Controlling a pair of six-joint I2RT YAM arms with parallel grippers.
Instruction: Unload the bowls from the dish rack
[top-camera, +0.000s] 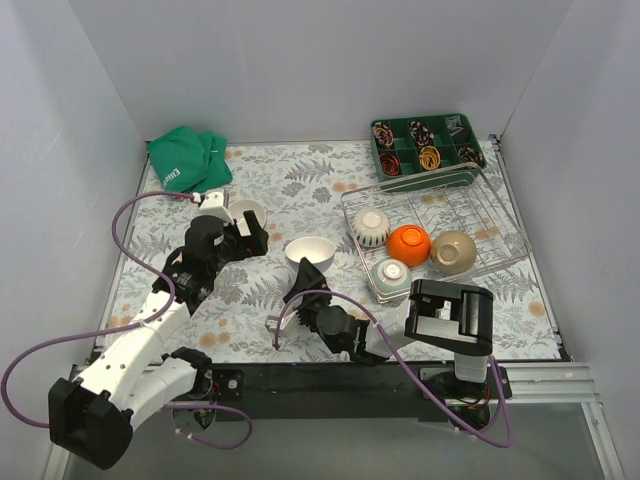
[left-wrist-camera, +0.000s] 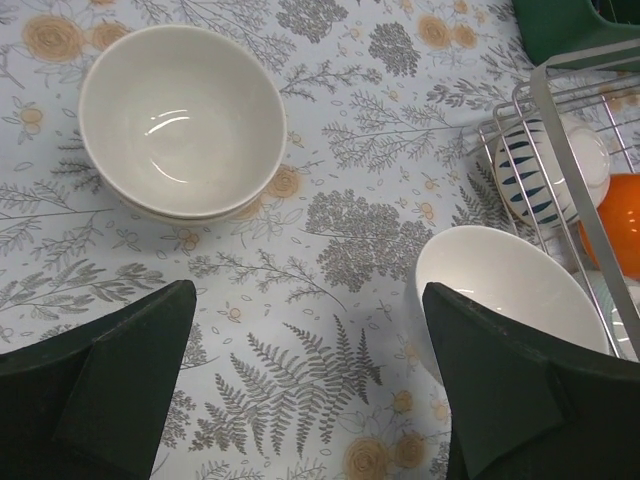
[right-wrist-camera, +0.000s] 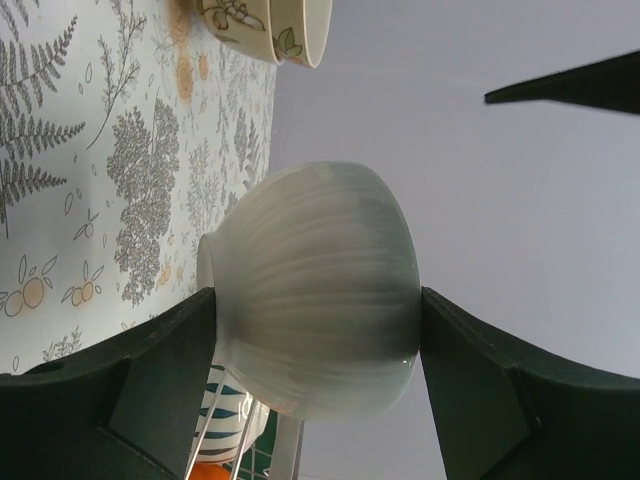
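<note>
We see the dish rack (top-camera: 492, 232) by the right edge of the bench, about halfway back, with four bowls in it. A ribbed bowl with dark stripes (top-camera: 370, 226) sits at the rack's far-left end, and an orange bowl (top-camera: 409, 243) is just beside it towards the middle. A beige bowl (top-camera: 453, 252) lies to the right of the orange one, and a pale green bowl (top-camera: 390, 279) is in the near-left corner. The ribbed and pale green ones show a pale ring on top, so they look turned rim-down. Just left of the rack, near the middle of the bench, the right gripper (top-camera: 305, 282) pinches a white bowl (top-camera: 310, 249), one finger pressed to the outside at each side. It is held clear of the surface. Towards the left edge stands a stack of two white bowls (top-camera: 247, 212), rims up and with nothing in the top one. The left gripper (top-camera: 240, 238) hovers just on the near side of that stack, its fingers spread wide and holding nothing. In the far right corner a green tray (top-camera: 428, 113) holds small dark and coloured coils in its compartments. A green cloth (top-camera: 188, 158) lies crumpled in the far left corner, and a leaf-patterned cover (top-camera: 300, 185) spreads over the bench.
</note>
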